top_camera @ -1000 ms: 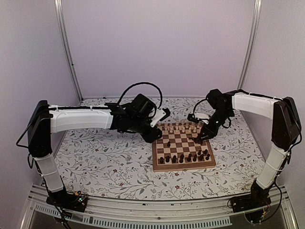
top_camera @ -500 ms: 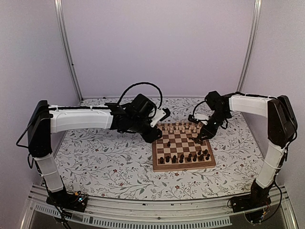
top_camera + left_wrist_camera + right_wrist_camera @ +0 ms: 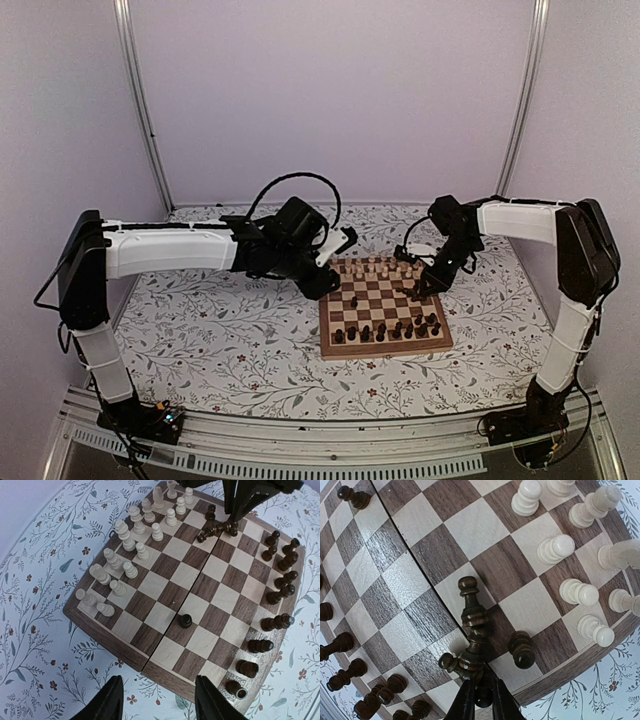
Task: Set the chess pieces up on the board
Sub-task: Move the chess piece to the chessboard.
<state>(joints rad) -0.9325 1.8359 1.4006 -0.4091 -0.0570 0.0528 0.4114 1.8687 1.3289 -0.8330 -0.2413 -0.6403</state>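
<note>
Chess pieces [image 3: 125,535] mostly on the board [image 3: 170,596], centre frame; right tool [image 3: 481,692] pinching a toppled dark piece [image 3: 472,616] at bottom-centre, left tool [image 3: 160,700] spread. Next I'd guess: lift it, stand it upright

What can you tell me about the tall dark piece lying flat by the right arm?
The tall dark piece looks like glossy, turned dark-brown wood: round knob, ringed neck, flared base. It lies on its side on the board near the edge. The jaws of the right gripper sit shut at its base; a toppled dark pawn rests against it.
</note>
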